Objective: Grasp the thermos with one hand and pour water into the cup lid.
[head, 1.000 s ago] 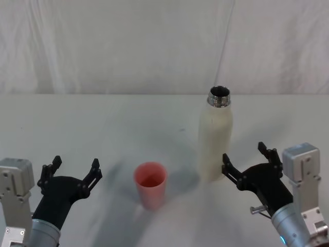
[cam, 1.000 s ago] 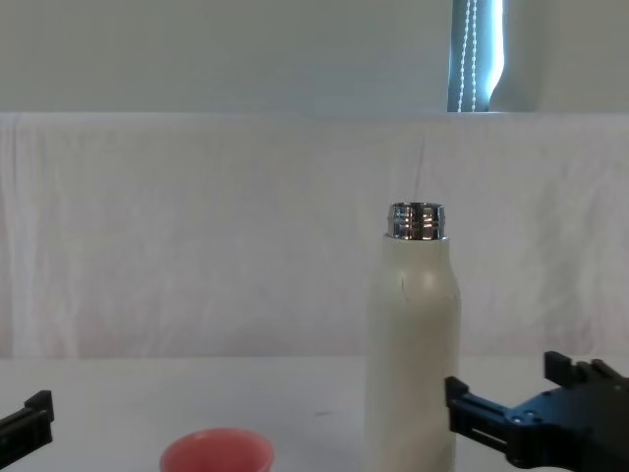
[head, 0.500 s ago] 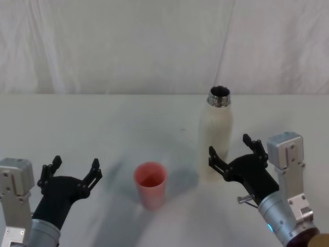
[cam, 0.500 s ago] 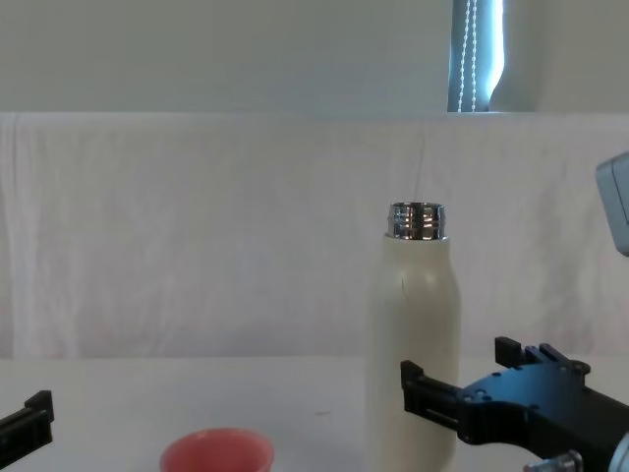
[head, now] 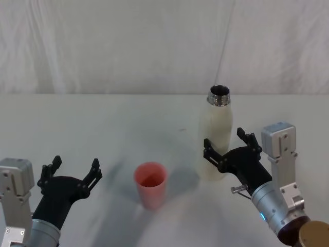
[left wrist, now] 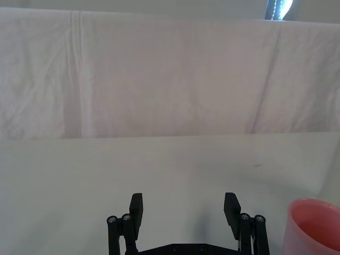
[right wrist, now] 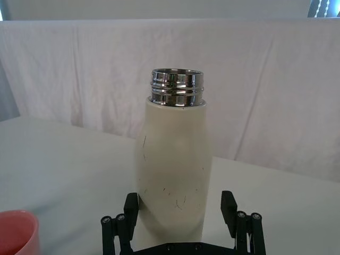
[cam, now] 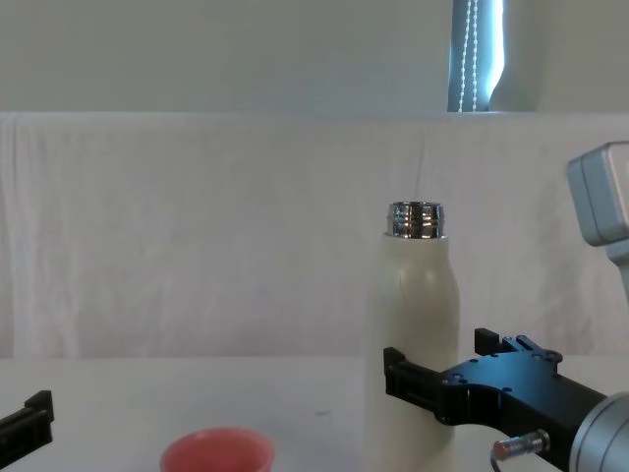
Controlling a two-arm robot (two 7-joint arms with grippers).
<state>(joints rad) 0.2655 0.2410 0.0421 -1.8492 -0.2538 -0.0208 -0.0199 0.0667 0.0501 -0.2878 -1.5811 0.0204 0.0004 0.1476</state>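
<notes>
Standing upright, neck up, the thermos (head: 215, 139) sits on the table (head: 103, 123) right of the pink cup lid (head: 150, 184). Right gripper (head: 228, 152) jaws spread wide, approaching its body, not clamped. Left gripper (head: 72, 172) open, near table edge.

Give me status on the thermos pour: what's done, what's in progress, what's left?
Done: the thermos stands upright with its neck uncapped, and the cup lid sits beside it on the table.

In hand: the right gripper is open just short of the thermos's body, still approaching, not yet closed.

Left: close, lift, tilt over the cup lid and pour.

The left gripper sits open at the near left.
</notes>
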